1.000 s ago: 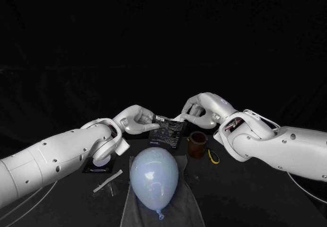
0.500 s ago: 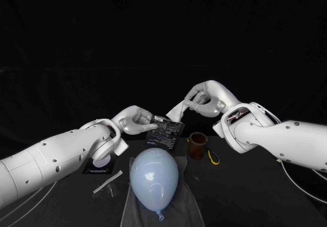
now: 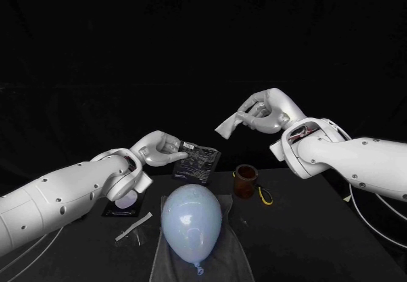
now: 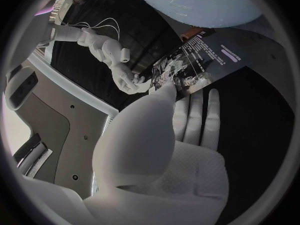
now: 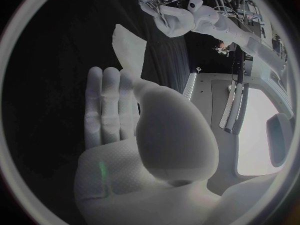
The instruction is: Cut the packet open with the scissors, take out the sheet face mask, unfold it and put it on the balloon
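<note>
Just right of centre in the head view, the sheet face mask (image 3: 226, 127) hangs as a small folded white wad, clear of the packet and well above the table (image 3: 322, 235). The right hand (image 3: 261, 116) pinches its upper end between thumb and fingers, up in the right half of the frame. Lower and to the left, the dark printed packet (image 3: 197, 163) is gripped by one edge in the left hand (image 3: 157, 150), with its free end tilted toward the centre. Mask and packet are apart, so the removal step looks finished and unfolding comes next. That calls for both hands on the mask, so the left hand would likely have to put the empty packet down first and then take an opposite edge of the wad. Wet folded sheet tends to cling to itself, so teasing the layers apart may be fiddly. Below, at lower centre, the pale blue balloon (image 3: 192, 216) lies on a grey cloth (image 3: 233, 252), bare and waiting. To its right stand a brown cup (image 3: 246, 180) and, beside it, the yellow-handled scissors (image 3: 265, 194). A cut strip (image 3: 134, 225) lies to the balloon's left.
</note>
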Action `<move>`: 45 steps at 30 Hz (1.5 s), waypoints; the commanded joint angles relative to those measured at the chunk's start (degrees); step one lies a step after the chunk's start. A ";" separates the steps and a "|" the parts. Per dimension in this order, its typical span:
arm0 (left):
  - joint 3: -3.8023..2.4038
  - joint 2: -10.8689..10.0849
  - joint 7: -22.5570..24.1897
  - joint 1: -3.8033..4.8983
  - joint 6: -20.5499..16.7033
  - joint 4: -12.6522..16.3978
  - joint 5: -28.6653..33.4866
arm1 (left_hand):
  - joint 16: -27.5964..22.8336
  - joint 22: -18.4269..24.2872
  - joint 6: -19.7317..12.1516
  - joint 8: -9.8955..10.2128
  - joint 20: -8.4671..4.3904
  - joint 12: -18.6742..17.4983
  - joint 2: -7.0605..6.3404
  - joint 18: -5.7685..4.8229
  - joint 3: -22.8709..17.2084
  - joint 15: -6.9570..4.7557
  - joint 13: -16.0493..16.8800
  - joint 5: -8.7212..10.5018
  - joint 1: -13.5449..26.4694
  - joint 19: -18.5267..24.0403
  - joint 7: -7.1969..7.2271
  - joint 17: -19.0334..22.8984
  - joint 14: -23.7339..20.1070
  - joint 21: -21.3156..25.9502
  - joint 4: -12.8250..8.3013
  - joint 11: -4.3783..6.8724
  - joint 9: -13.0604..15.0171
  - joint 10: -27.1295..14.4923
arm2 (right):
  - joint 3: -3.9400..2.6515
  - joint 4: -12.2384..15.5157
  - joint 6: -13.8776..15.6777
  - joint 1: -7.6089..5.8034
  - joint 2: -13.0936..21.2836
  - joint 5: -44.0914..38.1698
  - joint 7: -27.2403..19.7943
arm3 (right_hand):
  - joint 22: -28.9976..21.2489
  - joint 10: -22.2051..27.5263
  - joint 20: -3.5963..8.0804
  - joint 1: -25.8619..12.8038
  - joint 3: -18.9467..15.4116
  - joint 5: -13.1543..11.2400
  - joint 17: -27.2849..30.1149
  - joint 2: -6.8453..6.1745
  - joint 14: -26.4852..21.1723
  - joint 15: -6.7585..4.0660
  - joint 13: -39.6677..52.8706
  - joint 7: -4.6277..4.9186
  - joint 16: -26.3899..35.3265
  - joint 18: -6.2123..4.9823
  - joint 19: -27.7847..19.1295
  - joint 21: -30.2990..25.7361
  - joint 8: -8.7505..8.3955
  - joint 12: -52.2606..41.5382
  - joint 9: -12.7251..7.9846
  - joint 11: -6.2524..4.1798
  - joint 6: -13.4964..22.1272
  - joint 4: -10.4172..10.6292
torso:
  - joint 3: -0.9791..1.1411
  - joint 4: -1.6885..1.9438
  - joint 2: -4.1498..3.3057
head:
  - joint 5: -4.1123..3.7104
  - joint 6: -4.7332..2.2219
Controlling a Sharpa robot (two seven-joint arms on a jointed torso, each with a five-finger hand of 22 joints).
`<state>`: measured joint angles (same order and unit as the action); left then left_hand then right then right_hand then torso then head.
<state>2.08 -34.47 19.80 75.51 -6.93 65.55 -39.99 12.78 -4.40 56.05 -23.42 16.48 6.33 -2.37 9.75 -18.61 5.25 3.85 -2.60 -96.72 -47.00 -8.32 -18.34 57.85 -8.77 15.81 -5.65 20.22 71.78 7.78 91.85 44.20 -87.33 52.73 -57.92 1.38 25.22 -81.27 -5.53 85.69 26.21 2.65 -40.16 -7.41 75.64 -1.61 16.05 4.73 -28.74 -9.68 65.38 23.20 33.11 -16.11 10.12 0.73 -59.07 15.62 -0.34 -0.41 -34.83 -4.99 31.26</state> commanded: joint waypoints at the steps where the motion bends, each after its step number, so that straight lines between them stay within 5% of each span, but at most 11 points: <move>1: -0.05 -0.97 0.64 0.04 -1.54 0.43 4.47 | -0.35 0.08 0.28 -0.43 -0.03 -0.42 -0.66 0.25 -0.75 0.19 0.05 -0.15 -0.09 -0.18 0.04 -0.10 0.36 0.14 -0.03 0.05 2.81 0.47 | -0.07 -0.39 -1.21 -0.24 0.36 3.78 -3.07 | 0.09 0.29 0.30 0.69 0.35 0.13 -0.06 0.05 -0.48 -0.09 0.06 -0.47 -0.30 -0.62 -0.28 0.32 0.41 0.10 1.92 -0.18 0.12 -0.45 | 0.00 0.00 -0.04 | -0.01 0.16; 10: -0.21 -7.72 0.51 0.10 -1.81 5.36 11.40 | -0.49 0.11 0.26 -0.52 -0.01 -0.54 -1.09 0.21 -1.71 0.20 0.07 -0.15 0.25 -0.05 -0.01 -0.21 0.41 0.22 -0.22 0.03 2.84 0.54 | -0.02 -1.07 -3.58 -0.44 1.17 4.22 -2.59 | 0.14 0.32 0.30 0.71 0.35 0.13 -0.06 0.04 -0.51 -0.08 0.08 -0.45 -0.29 -0.61 -0.31 0.37 0.42 0.12 1.94 -0.16 0.16 -0.49 | -0.04 0.20 -0.03 | 0.08 1.19; 19: -0.27 -14.50 0.11 0.19 -2.21 9.34 14.56 | -0.63 0.13 0.27 -0.63 0.00 -0.66 -1.53 0.16 -2.77 0.22 0.09 -0.15 0.74 0.08 -0.06 -0.33 0.51 0.29 -0.44 0.00 2.88 0.65 | 0.32 1.03 -4.74 2.01 3.26 2.36 -2.45 | 0.16 0.32 0.31 0.71 0.34 0.13 -0.06 0.05 -0.51 -0.08 0.08 -0.44 -0.29 -0.61 -0.32 0.38 0.43 0.12 1.94 -0.15 0.16 -0.49 | -0.10 0.29 0.07 | 0.98 3.20; 26: -0.21 -19.86 -0.23 0.21 -1.66 11.11 15.32 | -0.74 0.16 0.33 -0.78 -0.01 -0.75 -1.99 0.05 -3.82 0.21 0.11 -0.15 1.32 0.39 -0.05 -0.49 0.65 0.43 -0.69 0.02 2.94 0.82 | 0.56 3.12 -5.40 5.91 4.89 0.61 -2.72 | 0.20 0.32 0.30 0.70 0.33 0.13 -0.07 0.05 -0.53 -0.07 0.10 -0.43 -0.29 -0.59 -0.34 0.42 0.45 0.13 1.96 -0.14 0.18 -0.50 | 0.05 0.04 0.05 | 3.93 5.52; 32: 0.54 -24.94 -1.93 0.21 5.47 10.49 13.95 | -0.94 -0.26 0.34 -0.92 -0.20 -0.94 -2.55 0.44 -5.01 0.24 0.12 -0.15 2.03 -0.76 -0.09 -0.72 0.70 -0.41 -1.35 -0.01 3.01 0.91 | 0.80 2.86 -5.80 8.62 5.26 -0.16 -2.76 | 0.20 0.32 0.30 0.70 0.33 0.13 -0.07 0.05 -0.53 -0.07 0.10 -0.43 -0.29 -0.59 -0.34 0.42 0.45 0.13 1.96 -0.14 0.18 -0.50 | 0.08 0.19 0.38 | 7.21 7.70; 37: 2.36 -27.88 -5.77 0.05 16.21 9.07 14.77 | -0.98 -0.34 0.37 -0.98 -0.22 -1.03 -2.76 0.48 -5.11 0.28 0.09 -0.15 2.46 -0.96 -0.07 -0.81 0.71 -0.58 -1.41 -0.05 3.04 0.89 | 0.88 1.58 -5.92 9.82 4.89 -0.32 -3.07 | 0.22 0.34 0.30 0.69 0.33 0.13 -0.07 0.04 -0.55 -0.07 0.10 -0.42 -0.28 -0.58 -0.37 0.44 0.46 0.15 1.96 -0.13 0.19 -0.51 | -0.01 0.22 0.86 | 10.46 9.89; 43: 4.39 -30.46 -8.76 -0.80 23.80 8.64 15.58 | -0.99 -0.39 0.40 -1.02 -0.23 -1.07 -2.88 0.51 -5.15 0.27 0.08 -0.15 2.61 -1.10 -0.04 -0.86 0.72 -0.69 -1.50 -0.04 3.06 0.90 | 0.98 0.69 -6.07 10.38 4.47 -0.42 -3.19 | 0.24 0.35 0.29 0.69 0.33 0.13 -0.07 0.05 -0.56 -0.07 0.11 -0.42 -0.27 -0.57 -0.38 0.45 0.47 0.15 1.97 -0.12 0.20 -0.51 | -0.19 0.34 1.03 | 12.95 10.97; 45: 5.02 -31.22 -10.48 -1.10 26.99 8.41 15.70 | -0.99 -0.50 0.42 -1.06 -0.29 -1.10 -2.91 0.58 -5.24 0.25 0.08 -0.14 2.79 -1.41 -0.02 -0.94 0.76 -0.92 -1.63 -0.02 3.09 0.95 | 1.03 0.41 -6.15 10.51 4.25 -0.59 -3.18 | 0.24 0.35 0.29 0.69 0.33 0.13 -0.07 0.05 -0.56 -0.07 0.11 -0.42 -0.27 -0.57 -0.38 0.45 0.47 0.15 1.97 -0.12 0.20 -0.51 | -0.23 0.31 1.11 | 14.32 11.39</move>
<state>7.01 -65.40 13.33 74.52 10.31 74.03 -25.52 12.11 -4.87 55.96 -24.09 16.20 5.43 -5.26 9.65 -23.60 5.65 3.91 -2.62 -94.31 -48.15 -8.37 -19.23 58.25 -9.49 14.14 -5.64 20.63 72.19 8.81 92.43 38.79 -76.91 57.15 -57.31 -0.96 25.39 -81.16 -5.34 85.66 26.36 2.64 -40.15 -7.38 75.52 -1.73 16.07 4.71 -28.74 -9.19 65.17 23.40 33.42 -16.06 10.47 0.85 -58.90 15.46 -0.48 -0.11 -33.87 7.84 42.14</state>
